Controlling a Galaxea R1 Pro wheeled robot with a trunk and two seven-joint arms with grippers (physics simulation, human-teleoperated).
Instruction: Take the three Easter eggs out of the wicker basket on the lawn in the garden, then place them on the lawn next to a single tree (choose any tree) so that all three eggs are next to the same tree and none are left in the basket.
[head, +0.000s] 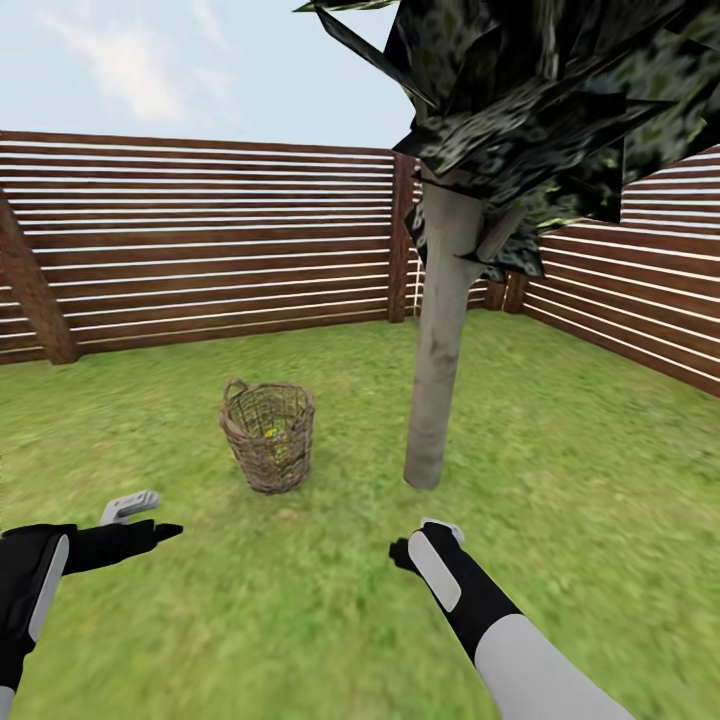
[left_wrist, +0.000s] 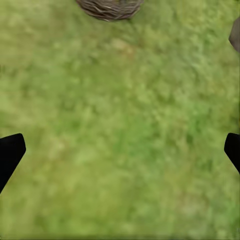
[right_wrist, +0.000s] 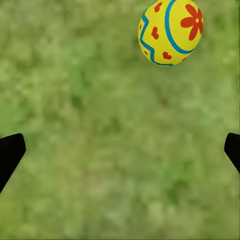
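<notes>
Cut off by the head view's upper edge: dark foliage of the tree (head: 440, 330). Glimpsed through the weave of the wicker basket (head: 268, 436): yellow flecks, too small and screened to count as eggs. Cropped in the left wrist view: basket, down to its base. Sliced by the frame's edge in the right wrist view: one Easter egg (right_wrist: 170, 32). Blurred throughout: lawn (head: 580, 480).

Pale blue sky (head: 200, 80); wispy clouds (head: 130, 65)
</notes>
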